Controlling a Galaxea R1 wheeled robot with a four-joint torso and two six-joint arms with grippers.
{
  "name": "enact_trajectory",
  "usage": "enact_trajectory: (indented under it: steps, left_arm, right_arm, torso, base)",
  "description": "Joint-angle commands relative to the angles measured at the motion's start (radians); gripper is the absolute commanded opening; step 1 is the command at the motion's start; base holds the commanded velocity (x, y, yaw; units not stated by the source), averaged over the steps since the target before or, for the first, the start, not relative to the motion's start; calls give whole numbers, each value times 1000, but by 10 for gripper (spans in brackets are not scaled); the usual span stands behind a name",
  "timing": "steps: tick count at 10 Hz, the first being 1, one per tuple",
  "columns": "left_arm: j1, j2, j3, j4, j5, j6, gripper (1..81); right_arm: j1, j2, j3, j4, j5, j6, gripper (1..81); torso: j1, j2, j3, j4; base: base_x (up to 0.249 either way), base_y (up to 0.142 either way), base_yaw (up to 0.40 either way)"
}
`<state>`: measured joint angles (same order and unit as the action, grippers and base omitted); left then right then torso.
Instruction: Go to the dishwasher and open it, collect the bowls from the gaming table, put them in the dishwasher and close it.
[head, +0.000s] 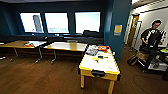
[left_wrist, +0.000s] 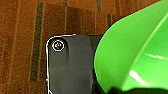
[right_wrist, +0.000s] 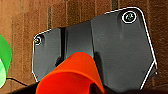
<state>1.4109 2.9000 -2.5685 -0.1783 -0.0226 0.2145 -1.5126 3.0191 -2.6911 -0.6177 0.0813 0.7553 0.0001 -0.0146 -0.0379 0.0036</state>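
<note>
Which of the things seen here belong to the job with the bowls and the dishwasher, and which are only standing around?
Belonging to the job:
- green bowl, close at the left wrist
- orange bowl, close at the right wrist
- white-topped table with yellow edging

Only standing around:
- two wooden tables under the windows
- person beside a cart
- brown carpet

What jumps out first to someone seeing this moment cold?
The yellow-edged white gaming table in the middle of the room, small items scattered on its top. Then two bright bowls close to the wrist cameras: a lime-green bowl at the left wrist, an orange bowl at the right. A person stands at the far right.
</note>
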Motion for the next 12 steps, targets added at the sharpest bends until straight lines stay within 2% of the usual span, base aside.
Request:
enact_trajectory:
  steps: [1,6,12]
  left_arm:
    - [-60,-10,2,8,52,9,10]
    - [-60,-8,2,8,42,9,10]
    - [-60,4,-16,10,36,8,10]
  right_arm:
    - [56,-3,1,-14,-35,-2,10]
    - [57,-1,1,-14,-35,-2,10]
    - [57,0,1,-16,-37,-4,10]
  torso:
    - [0,0,0,0]
    - [0,0,0,0]
    - [0,0,0,0]
  base:
    - [0,0,0]
    - [0,0,-29]
    - [0,0,-346]
